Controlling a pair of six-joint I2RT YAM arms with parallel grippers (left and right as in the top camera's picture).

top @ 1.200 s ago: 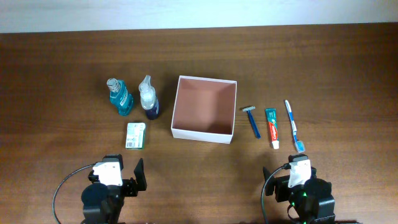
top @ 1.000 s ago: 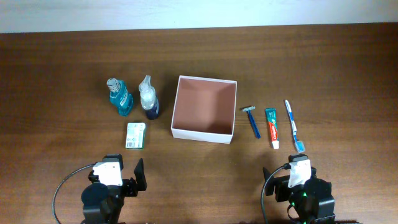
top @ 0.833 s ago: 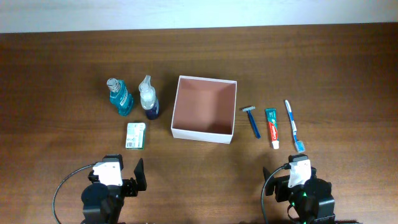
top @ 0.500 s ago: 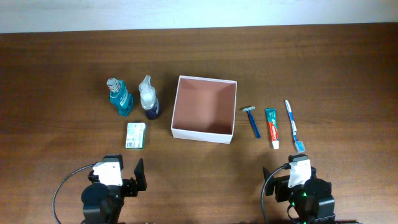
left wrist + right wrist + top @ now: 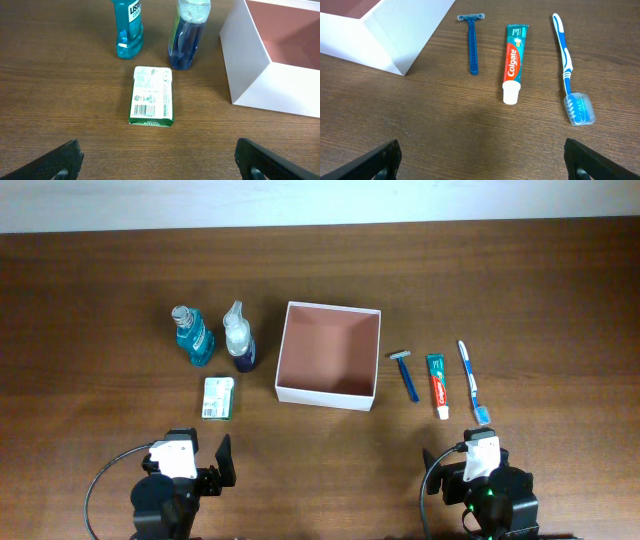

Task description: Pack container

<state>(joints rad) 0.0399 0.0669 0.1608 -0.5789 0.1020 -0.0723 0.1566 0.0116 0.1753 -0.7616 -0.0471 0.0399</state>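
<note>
The container (image 5: pixel 291 392), a square white box with a pinkish-brown inside, stands empty at the table's middle; its corner shows in the left wrist view (image 5: pixel 260 80) and the right wrist view (image 5: pixel 395 35). Left of it stand a blue mouthwash bottle (image 5: pixel 191 336), a dark blue spray bottle (image 5: pixel 239 338) and a green-and-white packet (image 5: pixel 217 397). Right of it lie a blue razor (image 5: pixel 406 373), a toothpaste tube (image 5: pixel 437 383) and a blue toothbrush (image 5: pixel 472 383). My left gripper (image 5: pixel 160 162) is open and empty near the front edge, in front of the packet (image 5: pixel 151 95). My right gripper (image 5: pixel 482 162) is open and empty, in front of the toothpaste (image 5: pixel 512 62).
The brown wooden table (image 5: pixel 330 460) runs to a white wall at the far edge. Both grippers with cables are at the front edge, left (image 5: pixel 170 485) and right (image 5: pixel 482 485).
</note>
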